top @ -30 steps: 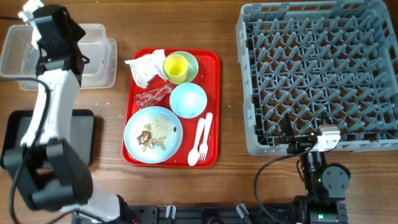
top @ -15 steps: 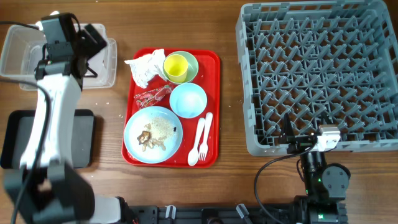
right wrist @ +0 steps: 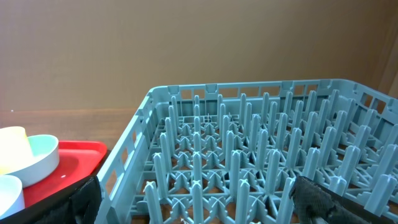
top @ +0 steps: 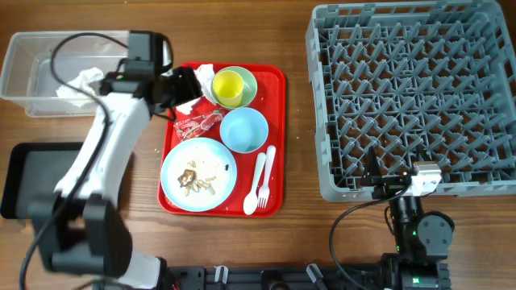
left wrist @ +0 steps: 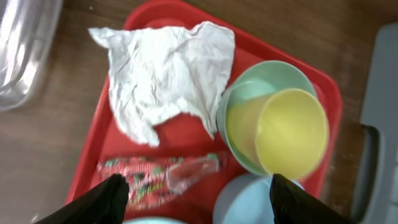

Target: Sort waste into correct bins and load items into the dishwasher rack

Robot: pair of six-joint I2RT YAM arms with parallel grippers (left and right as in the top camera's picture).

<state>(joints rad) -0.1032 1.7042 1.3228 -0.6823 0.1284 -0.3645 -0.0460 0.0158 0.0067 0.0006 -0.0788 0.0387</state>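
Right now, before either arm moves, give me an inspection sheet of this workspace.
Surface: wooden table, red serving tray on it.
Job's things: one napkin in the clear tub; on the red tray a second napkin, wrapper, yellow cup inside green bowl, blue bowl, plate with scraps, white cutlery; black tray and dishwasher rack hold nothing visible.
Clutter: nothing seen.
Grippers: left gripper open, empty, over the red tray; right gripper open, beside the rack.
Cables: black cable over the tub; second cable near the right arm's base.
Surroundings: nothing seen.
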